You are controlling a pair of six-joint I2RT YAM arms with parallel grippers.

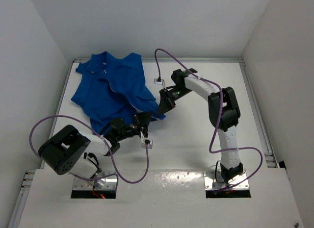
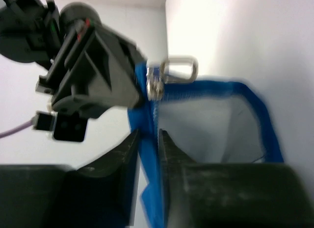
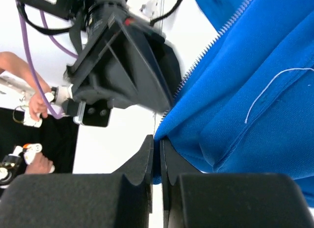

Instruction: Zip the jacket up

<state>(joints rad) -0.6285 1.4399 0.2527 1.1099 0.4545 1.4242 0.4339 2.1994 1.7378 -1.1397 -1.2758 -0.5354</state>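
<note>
The royal-blue jacket lies crumpled at the back left of the table, its near corner lifted between both grippers. My left gripper is opening around the jacket's lower front edge. The small silver zipper pull hangs just beyond its fingertips. My right gripper is shut on the blue hem right beside it. A line of pale zipper teeth runs up and away from the fingers. Each wrist view shows the other gripper's black body close ahead.
White enclosure walls stand on the left, back and right. Purple cables loop from both arms over the table. The arm bases sit at the near edge. A person's hands show outside the enclosure in the right wrist view.
</note>
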